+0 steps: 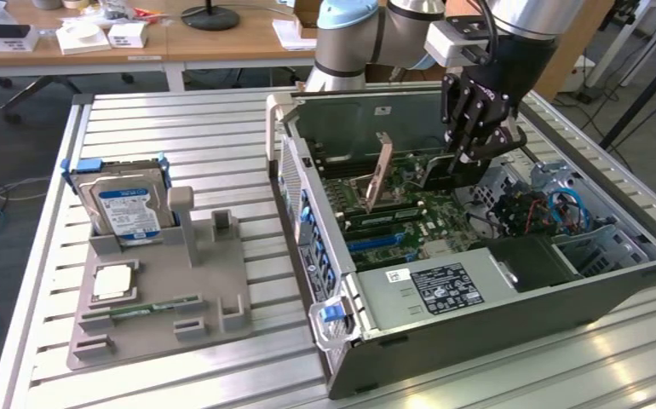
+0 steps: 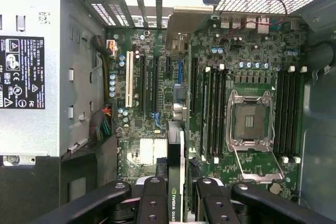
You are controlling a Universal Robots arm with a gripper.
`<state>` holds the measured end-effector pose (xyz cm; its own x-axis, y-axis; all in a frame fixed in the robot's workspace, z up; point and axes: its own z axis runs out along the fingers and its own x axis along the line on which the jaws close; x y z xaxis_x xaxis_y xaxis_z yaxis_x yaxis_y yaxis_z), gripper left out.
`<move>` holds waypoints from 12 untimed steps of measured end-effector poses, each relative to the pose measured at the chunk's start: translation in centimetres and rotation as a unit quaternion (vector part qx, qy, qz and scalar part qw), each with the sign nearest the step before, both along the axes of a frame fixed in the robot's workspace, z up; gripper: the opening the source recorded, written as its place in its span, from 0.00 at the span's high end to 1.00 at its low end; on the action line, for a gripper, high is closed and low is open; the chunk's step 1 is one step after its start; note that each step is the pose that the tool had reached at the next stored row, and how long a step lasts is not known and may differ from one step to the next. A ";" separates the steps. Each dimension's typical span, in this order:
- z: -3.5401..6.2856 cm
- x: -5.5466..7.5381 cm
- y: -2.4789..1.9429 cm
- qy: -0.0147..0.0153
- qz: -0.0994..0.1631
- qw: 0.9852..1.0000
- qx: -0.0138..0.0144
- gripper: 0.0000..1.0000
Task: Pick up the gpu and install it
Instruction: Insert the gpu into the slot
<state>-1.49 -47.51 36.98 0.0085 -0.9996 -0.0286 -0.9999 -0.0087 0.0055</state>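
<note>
The gpu (image 1: 382, 175) stands upright on its edge inside the open computer case (image 1: 510, 332), over the green motherboard (image 1: 419, 226). Its pale bracket end faces the case's slotted rear wall. My gripper (image 1: 464, 162) reaches down into the case and is shut on the card's other end. In the wrist view the gpu (image 2: 176, 182) shows edge-on with a green label, pinched between my black fingers (image 2: 152, 195) at the gripper (image 2: 178, 198). It lines up with a blue slot (image 2: 179, 77). Whether it sits in a slot I cannot tell.
A grey fixture (image 1: 158, 328) on the slatted table at the exterior view's left holds a hard drive (image 1: 129, 209), a processor (image 1: 112, 281) and a memory stick (image 1: 140, 308). In the case are the power supply (image 1: 442, 285), cables (image 1: 549, 209), memory slots (image 2: 212, 114) and the processor socket (image 2: 251, 119).
</note>
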 end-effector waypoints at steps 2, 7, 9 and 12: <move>0.00 0.0 0.00 0.000 0.000 1.000 0.000 0.74; -0.19 0.0 0.00 0.000 0.000 1.000 0.000 0.74; -0.34 0.0 0.00 0.000 0.000 1.000 0.000 0.74; -0.58 0.0 0.00 0.000 0.000 1.000 0.000 0.74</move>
